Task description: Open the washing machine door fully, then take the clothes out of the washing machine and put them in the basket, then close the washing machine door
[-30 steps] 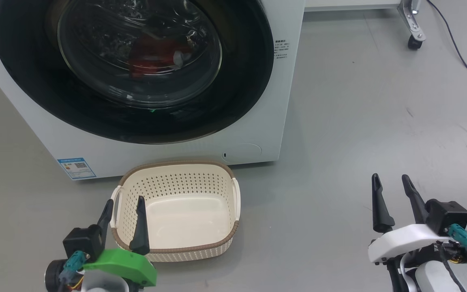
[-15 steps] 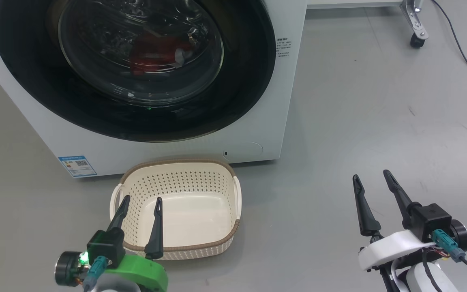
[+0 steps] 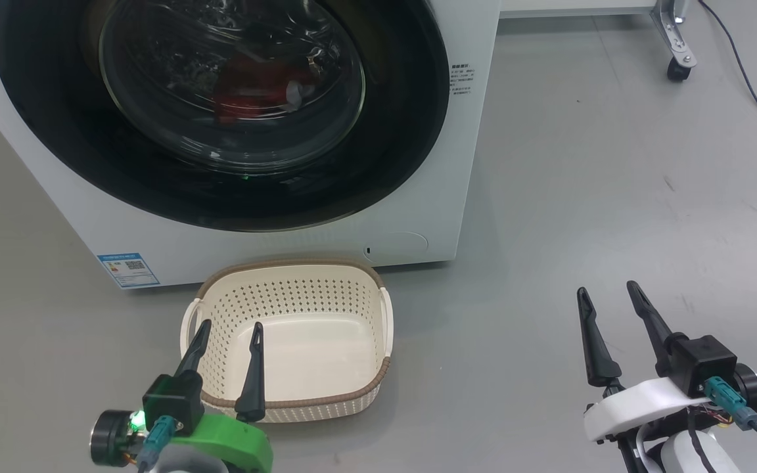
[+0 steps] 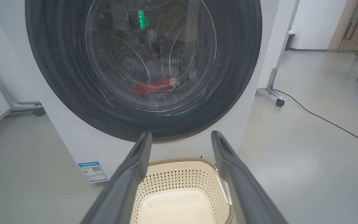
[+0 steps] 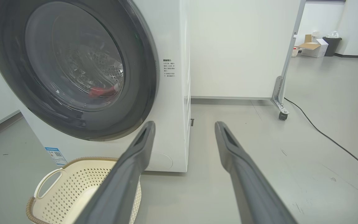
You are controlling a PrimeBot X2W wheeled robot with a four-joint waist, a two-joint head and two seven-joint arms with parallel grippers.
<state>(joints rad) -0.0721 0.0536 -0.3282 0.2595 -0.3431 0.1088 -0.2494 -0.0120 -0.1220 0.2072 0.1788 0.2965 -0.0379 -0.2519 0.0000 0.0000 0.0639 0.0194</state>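
jaws: left gripper [image 3: 232, 324] and right gripper [image 3: 606, 288] spread, empty
change: both arms turned slightly, barely moved
task: washing machine door [image 3: 391, 151] shut, clothes [image 3: 253, 85] inside, unstarted

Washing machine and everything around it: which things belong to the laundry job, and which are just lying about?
For the job:
washing machine
washing machine door, closed
red clothes behind the glass
basket, empty

Lying about:
black cable
caster
cardboard box
dark bin
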